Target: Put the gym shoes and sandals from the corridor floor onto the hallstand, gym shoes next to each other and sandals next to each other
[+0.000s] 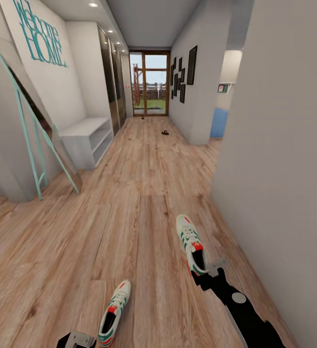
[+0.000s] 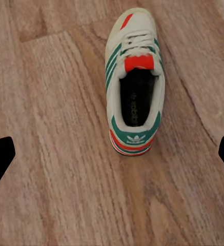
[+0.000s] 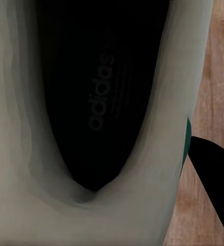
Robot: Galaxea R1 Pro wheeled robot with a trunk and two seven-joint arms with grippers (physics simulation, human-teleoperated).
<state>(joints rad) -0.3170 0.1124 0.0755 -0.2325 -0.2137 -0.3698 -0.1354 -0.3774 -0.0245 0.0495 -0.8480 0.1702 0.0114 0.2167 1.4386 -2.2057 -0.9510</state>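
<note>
One gym shoe lies on the corridor floor [image 1: 143, 227]; the other is held in my right gripper. The held gym shoe [image 1: 191, 241] is near the right wall, and my right gripper [image 1: 207, 273] has it at its heel. In the right wrist view its black inside [image 3: 96, 92] is very close and one fingertip [image 3: 211, 177] presses on its outer wall; the other finger is hidden. The second gym shoe [image 1: 113, 313] [image 2: 135, 82] lies by my left gripper [image 1: 76, 340] [image 2: 112, 163], which hangs open above the boards just behind its heel. A sandal [image 1: 165, 132] lies far down the corridor. The hallstand [image 1: 83, 137] stands at the left wall.
A leaning mirror with a teal frame [image 1: 32, 140] stands left, before the hallstand. A grey wall [image 1: 284, 159] runs close along my right. A glass door [image 1: 149, 84] ends the corridor, and a small dark thing [image 1: 142, 117] lies before it.
</note>
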